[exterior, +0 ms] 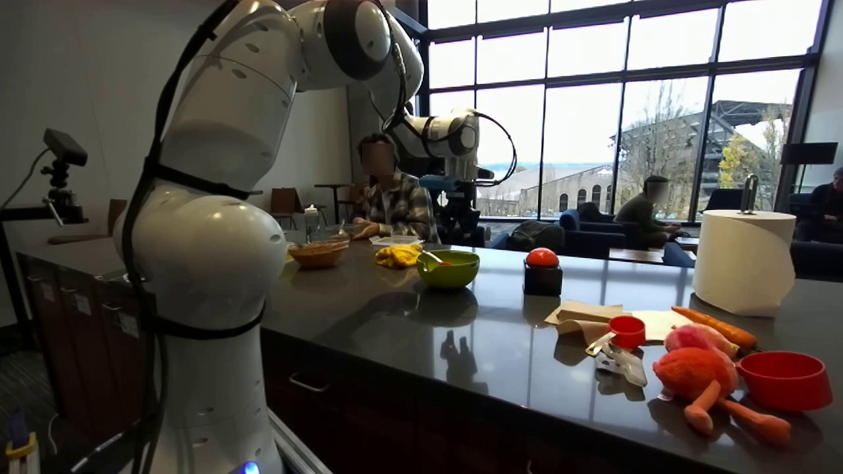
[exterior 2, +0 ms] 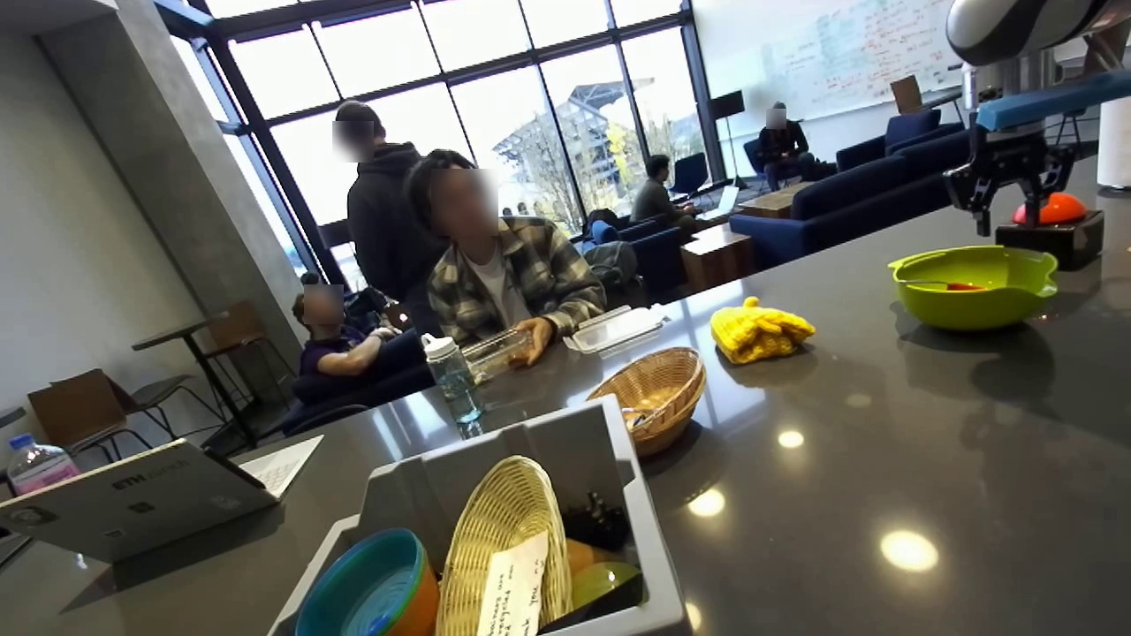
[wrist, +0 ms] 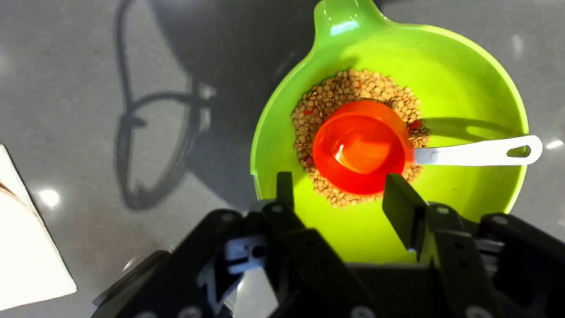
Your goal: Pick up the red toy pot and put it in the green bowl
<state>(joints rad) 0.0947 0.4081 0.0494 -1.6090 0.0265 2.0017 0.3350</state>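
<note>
Red toy pot (wrist: 361,148): right there, down inside the green bowl (wrist: 476,79), sitting mouth up on a bed of lentil-like grains (wrist: 326,95)!
Pot handle (wrist: 476,152): reaching out across the bowl's edge; resting on it or just over it, hard to say from overhead.
Gripper (wrist: 340,185): standing apart, clasping nothing, hanging over the bowl in both exterior views.
Pick-up and placing: both done, judging by this sight!
Arm (exterior: 230,125): probably just a lift clear left to make, with nothing more to carry.
</note>
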